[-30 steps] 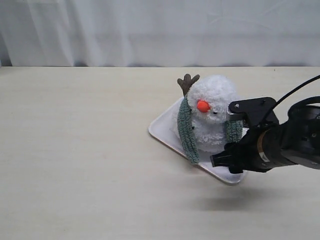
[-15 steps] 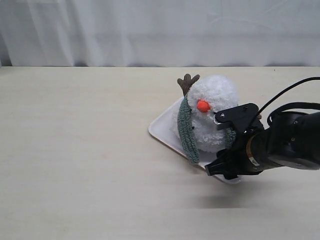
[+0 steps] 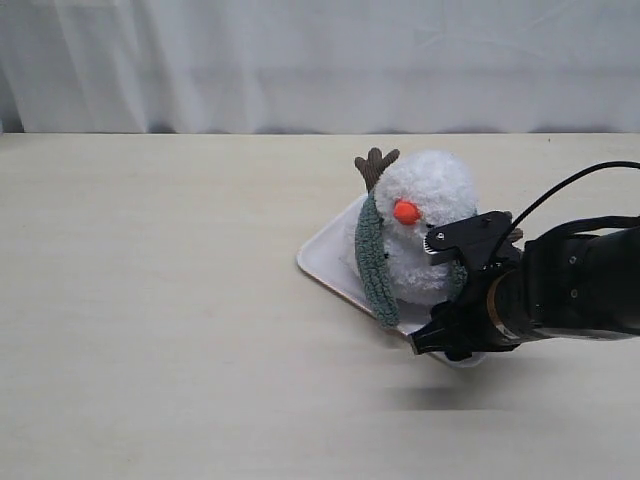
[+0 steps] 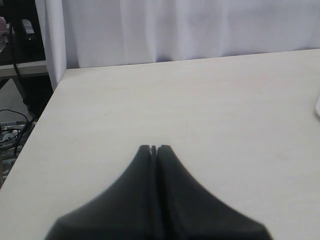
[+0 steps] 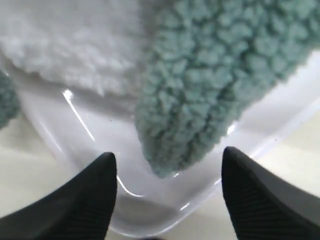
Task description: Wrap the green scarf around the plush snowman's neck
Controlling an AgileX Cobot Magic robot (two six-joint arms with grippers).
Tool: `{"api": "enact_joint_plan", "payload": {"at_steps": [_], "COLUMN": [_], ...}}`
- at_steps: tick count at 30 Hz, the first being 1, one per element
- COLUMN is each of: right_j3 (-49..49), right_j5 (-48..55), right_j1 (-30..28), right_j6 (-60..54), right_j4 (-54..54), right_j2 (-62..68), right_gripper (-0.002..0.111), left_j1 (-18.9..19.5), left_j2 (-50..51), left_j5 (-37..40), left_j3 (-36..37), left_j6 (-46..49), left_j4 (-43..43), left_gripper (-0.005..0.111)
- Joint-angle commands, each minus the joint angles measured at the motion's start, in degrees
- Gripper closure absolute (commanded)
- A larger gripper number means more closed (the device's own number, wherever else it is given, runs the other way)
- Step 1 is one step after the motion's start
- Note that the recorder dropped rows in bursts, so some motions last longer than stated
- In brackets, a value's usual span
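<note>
tabletop [image 3: 150,300], pale and wood-grained, fills the left half of the exterior frame, with a white curtain [image 3: 300,60] hanging across the top. the left gripper [image 4: 153,148] shows only in its own wrist view, where its two dark fingers are pressed together with nothing between them, above bare table near the curtain. right of centre in the exterior frame lies a flat white tray [image 3: 322,262], set cornerwise, and the plush snowman [image 3: 425,190] sits on it, orange nose [image 3: 406,212] pointing toward the lower left. a brown twig arm [image 3: 375,165] sticks up just left of its head. the green scarf [image 3: 375,265] is draped at the snowman's neck [image 3: 392,232]: one end hangs down the left side of the body to the tray's near edge, and the other comes down on the right side, mostly hidden behind the right gripper [image 3: 450,290]. that gripper, at the lower right of the frame, stands spread wide, both fingers down by the tray's near corner. in the right wrist view the two black fingertips [image 5: 102,175] flank the fuzzy tip of the scarf, which rests on the glossy tray beside the white fur; neither finger touches it, and nothing is held.
</note>
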Motion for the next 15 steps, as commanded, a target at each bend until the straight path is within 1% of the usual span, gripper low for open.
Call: {"api": "enact_joint_plan", "payload": {"at_steps": [1,2,4,5,7,8,9,10,15], "right_j3": [-0.06,-0.06,-0.06,-0.06,-0.06,-0.06,-0.06,-0.06,-0.06], "right_j5": [0.19,-1.25,-1.82,-1.82,-1.82,-1.82,-1.82,-1.82,-3.54], "right_j1": [-0.25,-0.25,-0.25,-0.25,-0.25,-0.25,-0.25,-0.25,-0.01], "right_j6": [0.36,0.36,0.36,0.36,0.36,0.36,0.36,0.36,0.36], "right_j4": [-0.65,-1.22,-2.28,-2.31,-3.86,-3.86,-3.86,-3.86,-2.99], "right_j2": [2.22,2.71,2.95,2.95,2.95,2.95,2.95,2.95,2.95], "right_gripper": [0.051,0.053,0.063,0.072,0.086,0.092,0.100,0.104,0.104], "left_j1": [-0.40,-0.40,-0.40,-0.40,-0.40,-0.40,-0.40,-0.40,-0.40], "left_j2": [-0.18,-0.18,-0.18,-0.18,-0.18,-0.18,-0.18,-0.18,-0.18], "left_j5": [-0.67,-0.67,-0.67,-0.67,-0.67,-0.67,-0.67,-0.67,-0.67], "left_j3": [0.14,0.14,0.14,0.14,0.14,0.14,0.14,0.14,0.14], "left_j6": [0.22,0.22,0.22,0.22,0.22,0.22,0.22,0.22,0.22], "left_j4": [-0.17,-0.17,-0.17,-0.17,-0.17,-0.17,-0.17,-0.17,-0.17], "left_gripper": [0.107,0.107,0.107,0.107,0.107,0.107,0.107,0.107,0.107]}}
